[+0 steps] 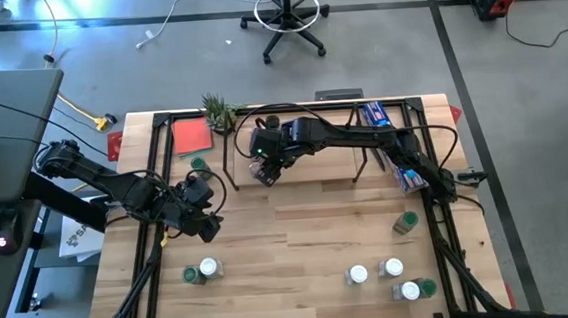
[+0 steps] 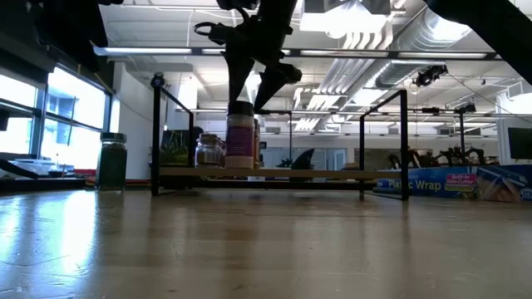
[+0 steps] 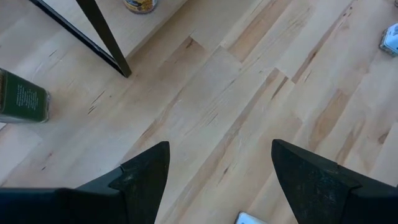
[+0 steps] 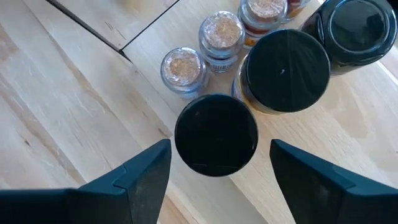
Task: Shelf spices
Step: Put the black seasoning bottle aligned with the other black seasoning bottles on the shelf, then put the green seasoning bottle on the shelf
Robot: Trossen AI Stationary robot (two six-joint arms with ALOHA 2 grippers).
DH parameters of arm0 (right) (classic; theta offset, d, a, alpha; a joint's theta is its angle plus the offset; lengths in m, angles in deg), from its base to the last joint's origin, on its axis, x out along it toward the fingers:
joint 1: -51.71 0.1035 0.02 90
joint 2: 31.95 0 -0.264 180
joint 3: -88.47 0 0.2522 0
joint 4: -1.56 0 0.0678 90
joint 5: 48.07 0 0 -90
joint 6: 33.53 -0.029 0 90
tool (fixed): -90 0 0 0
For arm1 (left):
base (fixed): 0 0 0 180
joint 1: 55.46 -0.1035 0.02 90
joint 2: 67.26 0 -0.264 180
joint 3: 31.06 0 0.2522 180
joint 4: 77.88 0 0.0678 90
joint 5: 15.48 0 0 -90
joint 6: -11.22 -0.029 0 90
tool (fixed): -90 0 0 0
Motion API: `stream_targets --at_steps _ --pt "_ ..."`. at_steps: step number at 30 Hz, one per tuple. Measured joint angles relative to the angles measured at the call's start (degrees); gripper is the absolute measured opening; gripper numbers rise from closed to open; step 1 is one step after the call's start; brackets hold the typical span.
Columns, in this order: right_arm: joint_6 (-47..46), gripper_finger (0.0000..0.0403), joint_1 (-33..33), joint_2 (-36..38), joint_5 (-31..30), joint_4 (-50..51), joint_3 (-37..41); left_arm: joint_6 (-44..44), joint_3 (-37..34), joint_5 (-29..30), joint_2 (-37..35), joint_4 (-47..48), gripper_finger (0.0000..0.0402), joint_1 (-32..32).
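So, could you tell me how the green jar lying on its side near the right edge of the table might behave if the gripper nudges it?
The green jar is a small cylinder lying on its side, so a nudge would probably roll it. The bare wooden table around it offers little to stop it. It looks light, so it may also skid or spin.

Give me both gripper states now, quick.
Left gripper: open, empty, over bare table.
Right gripper: open above the black-lidded jar standing on the shelf, not gripping it.
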Motion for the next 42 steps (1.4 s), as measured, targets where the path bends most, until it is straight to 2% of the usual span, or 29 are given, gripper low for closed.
stream_targets --at_steps 17,30,35,42 --pt "-0.51 0.0268 -0.04 0.65 -1.93 0.79 0.0 0.5 0.01 -0.42 0.0 -0.01 0.0275 0.0" --pt "4.78 0.0268 0.48 8.62 -4.25 -0.37 0.0 1.3 0.01 -0.61 0.0 -0.02 0.0275 0.02" --pt "11.04 0.0268 1.63 12.42 3.0 0.48 -0.02 1.51 0.01 -0.6 0.0 0.04 0.0275 0.02" --pt "17.91 0.0268 5.39 15.89 9.62 6.38 -0.04 1.34 0.01 -0.49 0.0 0.0 0.0275 0.02"
